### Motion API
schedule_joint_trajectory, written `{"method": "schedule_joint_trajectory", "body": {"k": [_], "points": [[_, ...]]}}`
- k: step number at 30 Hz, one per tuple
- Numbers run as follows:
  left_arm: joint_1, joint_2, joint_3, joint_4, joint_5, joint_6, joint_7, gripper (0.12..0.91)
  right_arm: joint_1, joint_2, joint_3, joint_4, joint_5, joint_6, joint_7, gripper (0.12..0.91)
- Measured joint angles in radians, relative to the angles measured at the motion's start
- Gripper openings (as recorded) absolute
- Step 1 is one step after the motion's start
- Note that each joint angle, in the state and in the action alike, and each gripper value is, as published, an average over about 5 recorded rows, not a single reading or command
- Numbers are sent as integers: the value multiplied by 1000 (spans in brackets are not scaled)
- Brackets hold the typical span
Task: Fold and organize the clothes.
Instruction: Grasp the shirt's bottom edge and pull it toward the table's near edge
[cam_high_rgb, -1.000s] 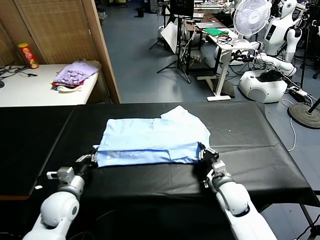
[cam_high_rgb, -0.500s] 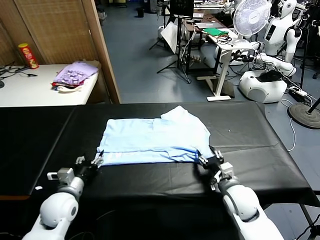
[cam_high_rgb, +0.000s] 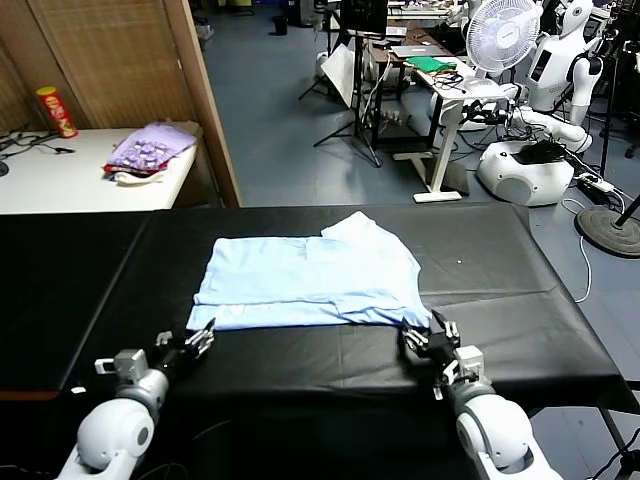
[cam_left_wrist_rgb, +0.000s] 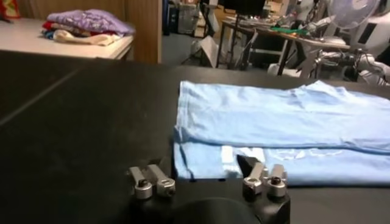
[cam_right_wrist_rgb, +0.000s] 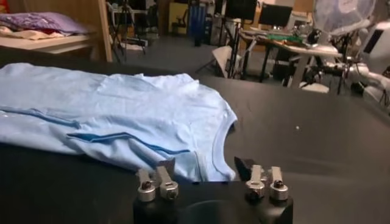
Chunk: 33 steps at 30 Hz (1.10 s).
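Observation:
The clothes are one pale blue T-shirt (cam_high_rgb: 310, 272) lying flat on the black table (cam_high_rgb: 500, 280), its near part folded over in a band and one sleeve pointing to the far right. My left gripper (cam_high_rgb: 200, 335) sits open just short of the shirt's near left corner (cam_left_wrist_rgb: 201, 164), clear of the cloth. My right gripper (cam_high_rgb: 427, 338) is nearly closed at the near right corner. In the right wrist view the shirt's edge (cam_right_wrist_rgb: 207, 152) lies on the table between its fingers (cam_right_wrist_rgb: 164, 173). Nothing is held.
A purple patterned cloth pile (cam_high_rgb: 150, 148) and a red can (cam_high_rgb: 56, 110) rest on a white side table at the back left. A fan (cam_high_rgb: 505, 35) and a white robot (cam_high_rgb: 545, 130) stand beyond the table's far right. The table's near edge lies just behind both grippers.
My left gripper has let go of the shirt's near edge, and both grippers have drawn back toward me. The near edge has settled flat on the table.

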<state>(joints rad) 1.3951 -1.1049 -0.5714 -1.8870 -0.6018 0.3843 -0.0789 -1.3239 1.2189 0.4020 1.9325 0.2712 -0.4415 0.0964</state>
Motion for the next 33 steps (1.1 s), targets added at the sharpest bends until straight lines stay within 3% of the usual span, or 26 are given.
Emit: {"method": "schedule_joint_trajectory", "body": {"k": [2, 5, 12, 18, 20, 26, 31, 33], "points": [[3, 2, 0, -1, 2, 1, -1, 194, -12, -6, 3, 23, 11, -22, 18, 122], [12, 10, -2, -10, 23, 5, -6, 127, -43, -18, 14, 68, 26, -54, 26, 122], [72, 52, -34, -72, 166, 14, -14, 128, -170, -24, 49, 187, 30, -101, 33, 122], [169, 81, -59, -151, 188, 19, -15, 128, -272, -16, 68, 260, 22, -104, 17, 125], [209, 80, -64, -182, 191, 23, -15, 128, -296, -20, 76, 280, 21, -110, 4, 158], [328, 64, -88, -265, 201, 44, -30, 160, -328, -45, 115, 352, 50, -168, -10, 457], [382, 64, -119, -314, 204, 70, -41, 406, -294, -70, 142, 386, 95, -188, -2, 718], [387, 64, -136, -329, 190, 79, -42, 507, -250, -81, 136, 371, 100, -177, 6, 768]]}}
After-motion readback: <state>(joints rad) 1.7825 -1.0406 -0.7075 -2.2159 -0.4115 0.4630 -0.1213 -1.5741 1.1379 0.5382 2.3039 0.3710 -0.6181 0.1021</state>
